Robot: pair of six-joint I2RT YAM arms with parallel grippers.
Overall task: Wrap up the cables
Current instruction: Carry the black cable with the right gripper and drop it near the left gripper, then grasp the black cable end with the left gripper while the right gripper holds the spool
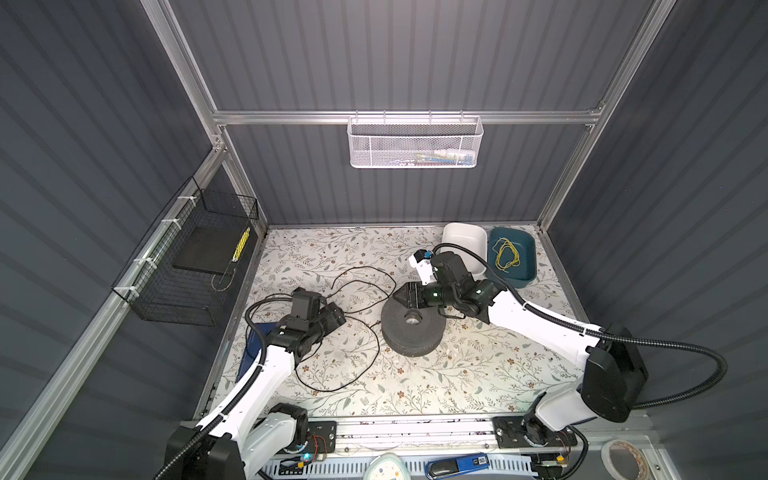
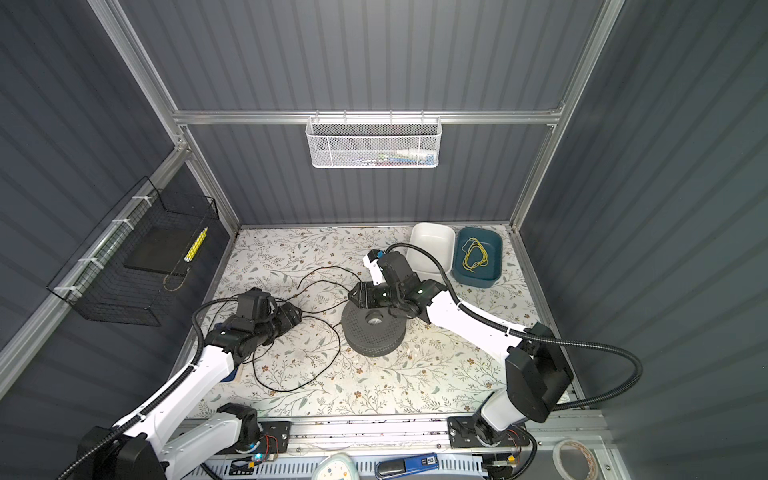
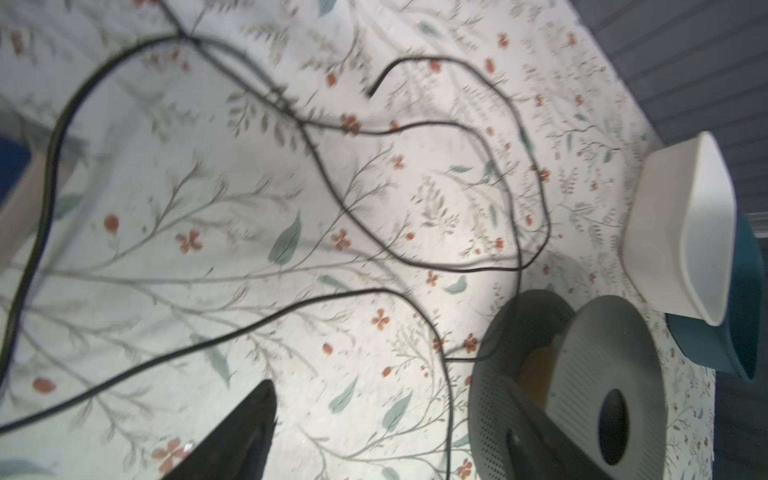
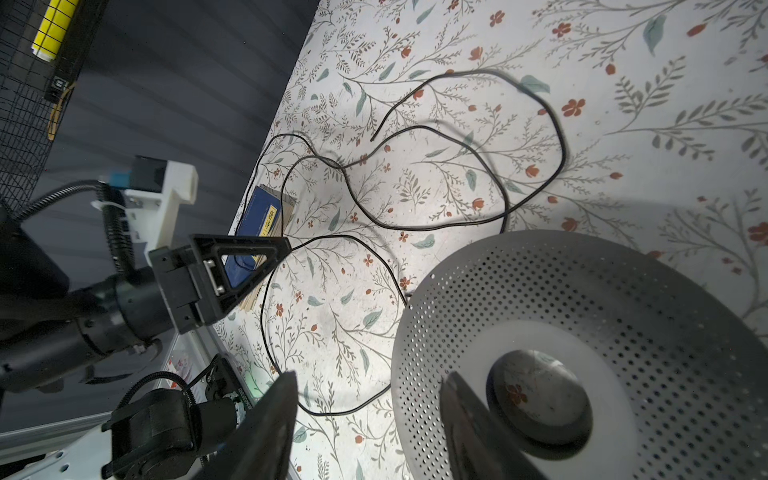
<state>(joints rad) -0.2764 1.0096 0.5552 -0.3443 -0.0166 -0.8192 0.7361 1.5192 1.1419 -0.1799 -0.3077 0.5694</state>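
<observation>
The right claw [image 1: 400,296] hangs half open over the 12 o'clock edge of the grey spool [image 1: 415,336], holding nothing. The left claw [image 1: 337,318] is wide open and empty, at 9 o'clock from the spool. The black cable [image 4: 564,156] lies in loose loops on the table [image 1: 457,374] between the left claw and the spool.

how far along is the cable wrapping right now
Done: little. One stretch of the cable reaches the grey spool, but no turns show on it. In hand: nothing. The left hand and the right hand are both open, the right one over the spool's far edge. Left: nearly everything, as the cable lies in loose loops on the table.
</observation>
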